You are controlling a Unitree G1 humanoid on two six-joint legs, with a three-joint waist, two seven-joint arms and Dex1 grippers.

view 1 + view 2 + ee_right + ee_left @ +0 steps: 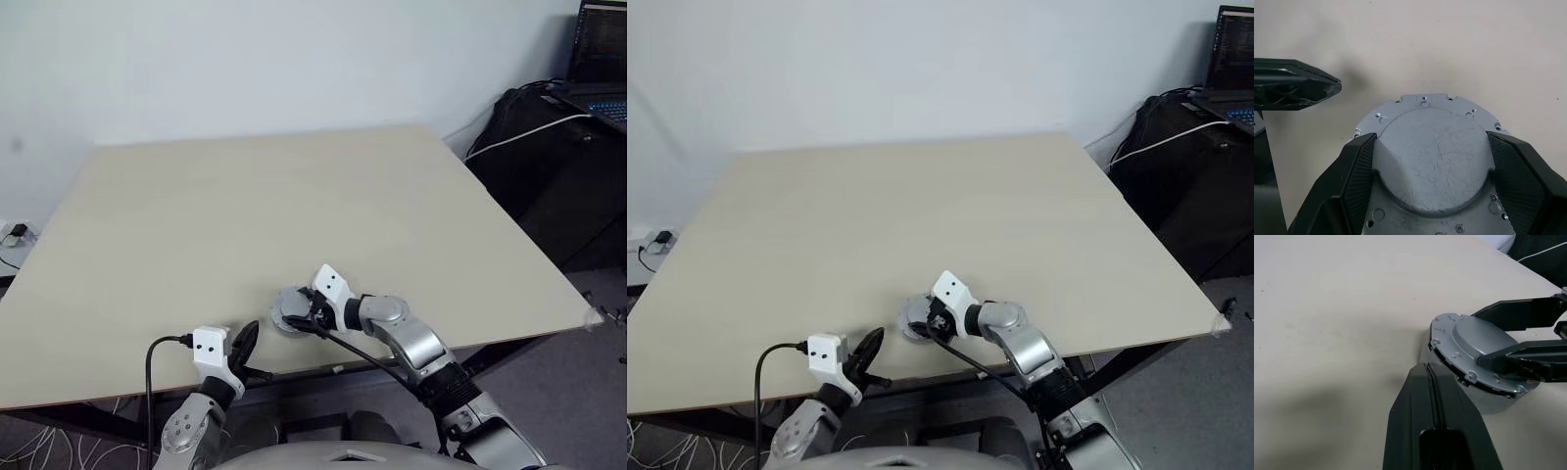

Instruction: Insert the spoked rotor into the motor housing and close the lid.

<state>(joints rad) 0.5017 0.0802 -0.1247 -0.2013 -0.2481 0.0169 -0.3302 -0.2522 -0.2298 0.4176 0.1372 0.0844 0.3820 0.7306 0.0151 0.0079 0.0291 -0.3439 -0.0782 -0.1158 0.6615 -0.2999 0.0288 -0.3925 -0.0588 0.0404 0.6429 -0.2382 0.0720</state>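
Note:
A grey round lid (pixel 1434 161) with a raised centre lies flat on the motor housing (pixel 1489 404), near the table's front edge. The housing's pale side wall shows under the lid's rim. The spoked rotor is hidden. My right gripper (pixel 1432 139) reaches in from the right, its two black fingers (pixel 1359 171) pressed against opposite sides of the lid's raised centre. My left gripper (pixel 245 343) is shut with nothing in it. It hovers at the table's front edge, a short way left of the housing, its tip pointing toward the lid (pixel 1474 340).
The beige table (pixel 294 206) stretches far back and to both sides of the housing. Off the table's right side a black case (pixel 549 147) carries a laptop (pixel 600 59) and a white cable (pixel 524 134). Wires and a plug lie on the floor at the left.

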